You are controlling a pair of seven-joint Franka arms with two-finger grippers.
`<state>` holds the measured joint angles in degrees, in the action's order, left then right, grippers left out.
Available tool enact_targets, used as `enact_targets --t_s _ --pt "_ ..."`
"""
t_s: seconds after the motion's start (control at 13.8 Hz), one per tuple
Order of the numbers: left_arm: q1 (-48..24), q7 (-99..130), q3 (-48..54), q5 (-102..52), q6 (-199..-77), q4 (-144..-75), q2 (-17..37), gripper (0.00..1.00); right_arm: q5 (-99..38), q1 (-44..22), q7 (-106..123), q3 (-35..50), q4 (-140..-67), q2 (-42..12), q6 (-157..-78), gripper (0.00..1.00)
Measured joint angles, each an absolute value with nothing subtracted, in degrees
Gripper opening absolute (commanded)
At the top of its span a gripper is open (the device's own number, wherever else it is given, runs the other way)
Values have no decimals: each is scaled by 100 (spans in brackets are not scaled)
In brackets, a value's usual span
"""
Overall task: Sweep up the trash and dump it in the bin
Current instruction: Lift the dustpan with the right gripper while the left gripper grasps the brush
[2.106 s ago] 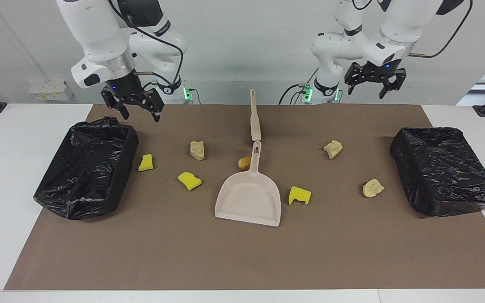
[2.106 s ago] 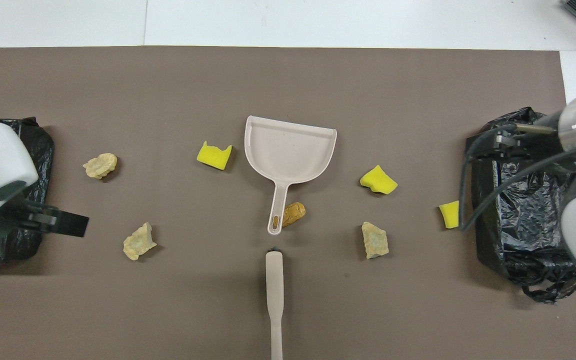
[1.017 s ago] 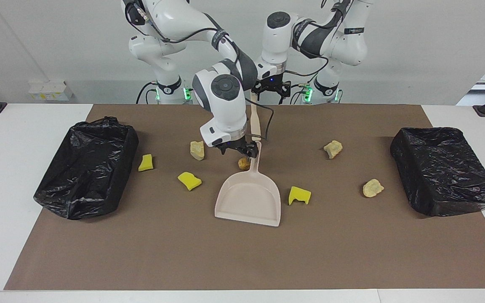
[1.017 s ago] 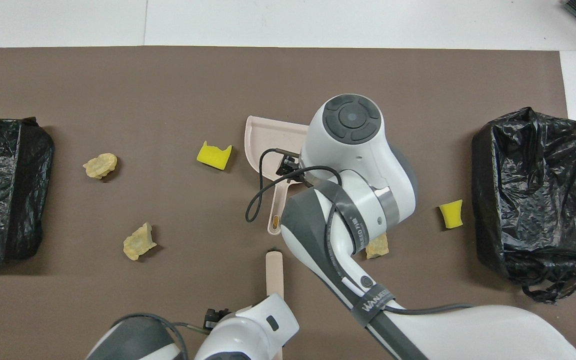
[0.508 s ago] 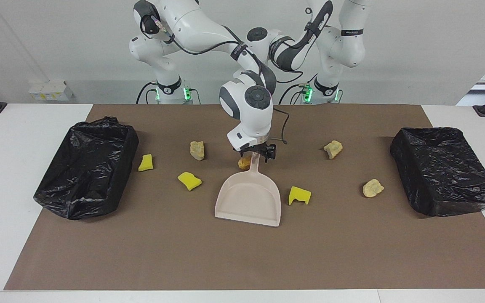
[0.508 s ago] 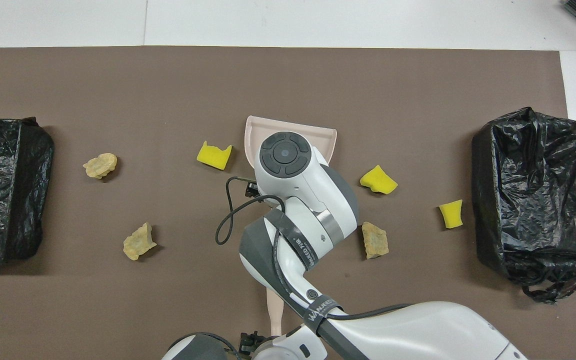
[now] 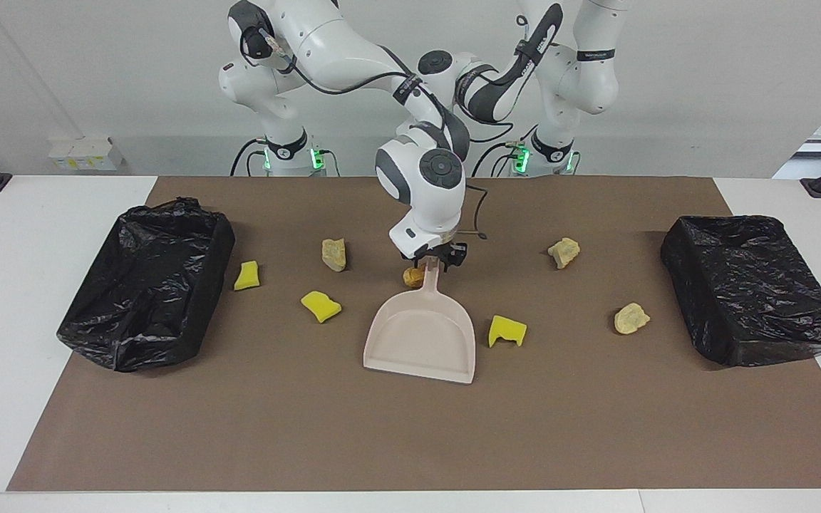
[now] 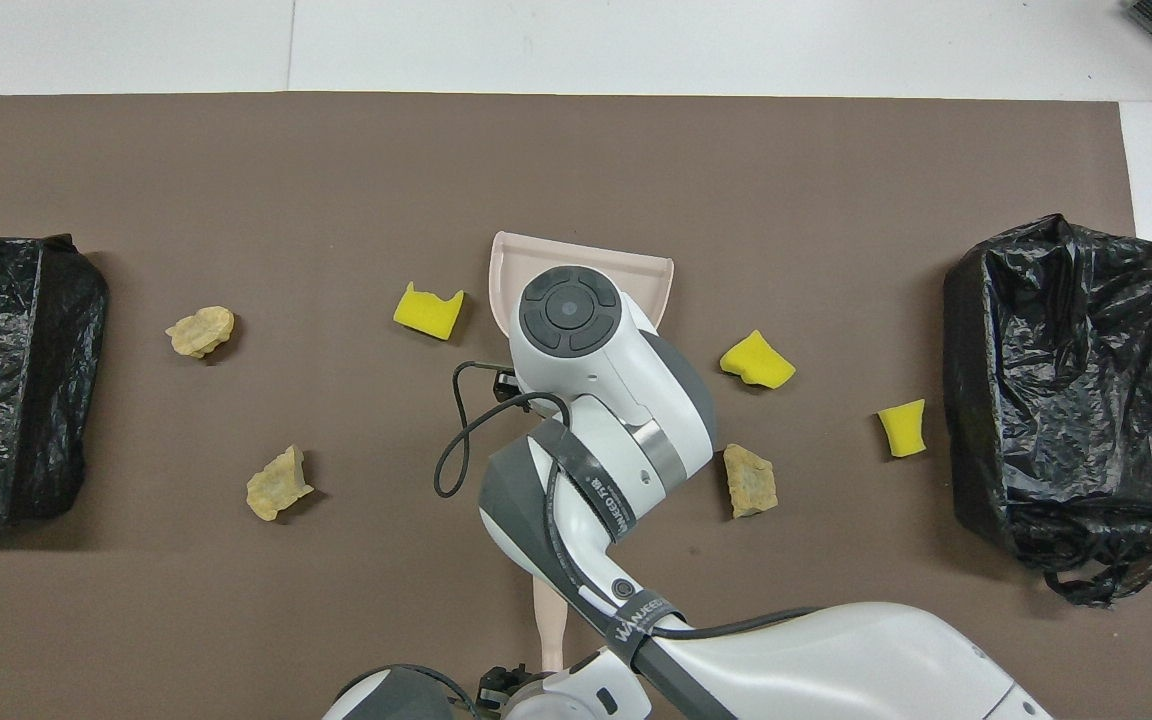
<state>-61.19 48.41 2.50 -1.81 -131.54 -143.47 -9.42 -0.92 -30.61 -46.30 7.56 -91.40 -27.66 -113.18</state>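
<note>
The beige dustpan [image 7: 421, 335] lies flat at the middle of the brown mat [image 7: 410, 434], its handle pointing toward the robots and its open mouth away from them. The right gripper [image 7: 433, 259] is down at the tip of that handle. Whether it is closed on the handle or only placed around it cannot be told.

The left arm reaches in toward the table's middle. The left gripper [image 8: 508, 688] shows only as a dark sliver at the near edge of the overhead view, beside a beige stick [image 8: 548, 625] that lies in line with the dustpan handle, nearer to the robots. Its state cannot be told.

All seven scraps of trash lie loose on the mat, none in the pan.
- A tan lump [image 7: 412, 276] touches or nearly touches the handle, just beside the right gripper.
- Toward the right arm's end are a beige lump [image 7: 334, 254], a yellow sponge chunk [image 7: 321, 306] and a smaller yellow chunk [image 7: 246, 276], the last close to a black-bagged bin [image 7: 147, 299].
- Toward the left arm's end, a notched yellow sponge [image 7: 507, 330] sits just beside the pan. A pale lump [image 7: 564, 251] and a rounded beige lump [image 7: 631, 318] lie nearer the second black-bagged bin [image 7: 752, 299].
</note>
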Motion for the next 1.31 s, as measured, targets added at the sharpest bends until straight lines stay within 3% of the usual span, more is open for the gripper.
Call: enact_targets --t_s 0.22,0.29,0.51,0.73,1.02,1.31 --pt "-6109 4811 167 -181 -12775 -14253 -1000 0 -89 -3063 -4519 755 -9135 -2766 -11315 3" --pt "-6100 4734 140 -181 -12499 -14187 -1030 0 -87 -3064 -4500 756 -9133 -2766 -11313 0" --pt "-5883 4474 101 -175 -11678 -14050 -1280 0 -62 -3041 -4195 746 -9120 -2755 -11313 0" --pt "-5141 3787 74 -21 -10904 -14009 -1809 0 -51 -2812 -3513 713 -9084 -2607 -11297 0" --pt "-3592 2355 36 253 -10442 -13729 -2367 0 -49 -2323 -2270 708 -9078 -2217 -10840 0" --pt "-1779 643 13 389 -10337 -12989 -2216 0 94 -2041 -731 703 -9082 -1976 -10129 0"
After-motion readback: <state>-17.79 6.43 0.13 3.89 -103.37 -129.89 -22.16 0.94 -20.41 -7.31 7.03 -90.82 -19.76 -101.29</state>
